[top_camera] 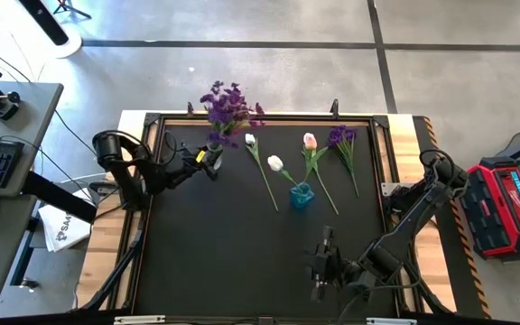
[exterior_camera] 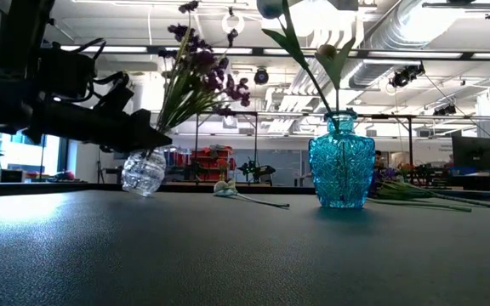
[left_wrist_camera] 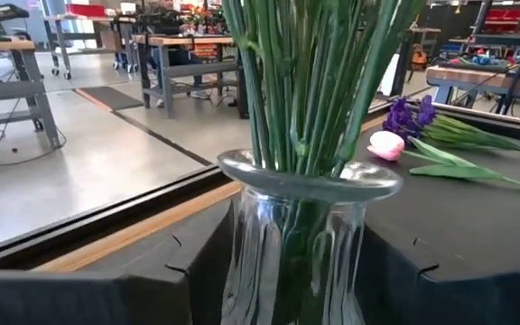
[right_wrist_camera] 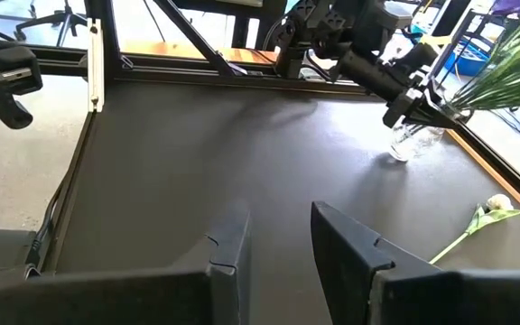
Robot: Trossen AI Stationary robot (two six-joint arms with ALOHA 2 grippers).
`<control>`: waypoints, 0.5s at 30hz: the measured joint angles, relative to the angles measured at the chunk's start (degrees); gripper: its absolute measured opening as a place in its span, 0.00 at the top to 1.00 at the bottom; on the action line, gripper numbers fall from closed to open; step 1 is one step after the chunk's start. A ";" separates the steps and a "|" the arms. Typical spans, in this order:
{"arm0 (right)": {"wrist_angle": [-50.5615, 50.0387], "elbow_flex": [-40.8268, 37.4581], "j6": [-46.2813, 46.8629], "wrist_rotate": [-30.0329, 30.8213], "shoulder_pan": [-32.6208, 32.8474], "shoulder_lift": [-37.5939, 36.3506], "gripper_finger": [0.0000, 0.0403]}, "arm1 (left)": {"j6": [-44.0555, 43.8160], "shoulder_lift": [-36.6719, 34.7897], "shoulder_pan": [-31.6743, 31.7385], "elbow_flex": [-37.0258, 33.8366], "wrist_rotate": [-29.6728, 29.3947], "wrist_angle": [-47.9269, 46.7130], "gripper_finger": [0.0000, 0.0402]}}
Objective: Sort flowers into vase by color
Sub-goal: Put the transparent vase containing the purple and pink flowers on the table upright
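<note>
Evidently partway: purple sprigs (top_camera: pixel 228 106) in clear vase (exterior_camera: pixel 144 172), probably gripped at its neck by left gripper (top_camera: pixel 208 160); one tulip (top_camera: pixel 275 163) in blue vase (top_camera: pixel 301 195); three stems loose. Right gripper (right_wrist_camera: pixel 276 236) idle, fingers parted, empty.

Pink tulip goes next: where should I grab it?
Take the pink tulip by its bare lower stem, from straight above, jaws across it. It lies flat, leaves crowd the blossom end, and the blue vase stands close beside.

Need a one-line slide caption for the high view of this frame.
Left gripper at the clear vase of purple sprigs; one tulip in the blue vase, other flowers lie on the mat; right gripper waits.
</note>
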 joint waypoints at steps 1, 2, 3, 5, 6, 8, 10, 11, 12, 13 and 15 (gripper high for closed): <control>0.02 0.00 0.00 0.00 0.00 0.00 0.79 | -0.02 -0.01 -0.09 -0.38 -0.01 0.00 0.55; 0.03 0.00 0.00 0.00 0.00 0.00 0.79 | -0.17 -0.02 -0.19 -0.88 -0.01 0.01 0.54; 0.04 0.00 0.00 0.00 0.00 0.00 0.79 | -0.59 -0.23 -0.24 -1.39 0.01 0.01 0.53; 0.05 0.00 0.00 0.00 0.00 0.00 0.79 | -1.64 -0.53 -0.30 -2.39 0.20 -0.01 0.52; 0.07 0.00 0.00 0.01 0.00 0.00 0.79 | -2.03 -0.63 -0.32 -2.39 0.48 -0.01 0.51; 0.08 0.00 0.00 0.01 -0.08 0.00 0.79 | -2.11 -0.95 -0.36 -2.47 1.32 -0.07 0.49; 0.10 0.00 0.00 0.02 -0.13 0.00 0.79 | -1.04 -1.27 -0.67 -2.53 1.99 -0.29 0.47; 0.09 0.00 0.00 0.02 -0.16 0.00 0.79 | -0.94 -1.56 -0.82 -2.55 2.64 -1.06 0.45; 0.09 0.00 0.00 0.02 -0.31 0.00 0.79 | -1.01 -1.78 -0.97 -2.60 3.81 -1.72 0.44; 0.11 0.00 0.00 0.00 -0.37 0.00 0.79 | -1.00 -1.88 -1.06 -2.52 4.86 -2.00 0.43; 0.13 0.00 0.02 -0.02 -0.39 0.00 0.79 | -1.11 -1.88 -0.99 -2.50 6.01 -2.25 0.40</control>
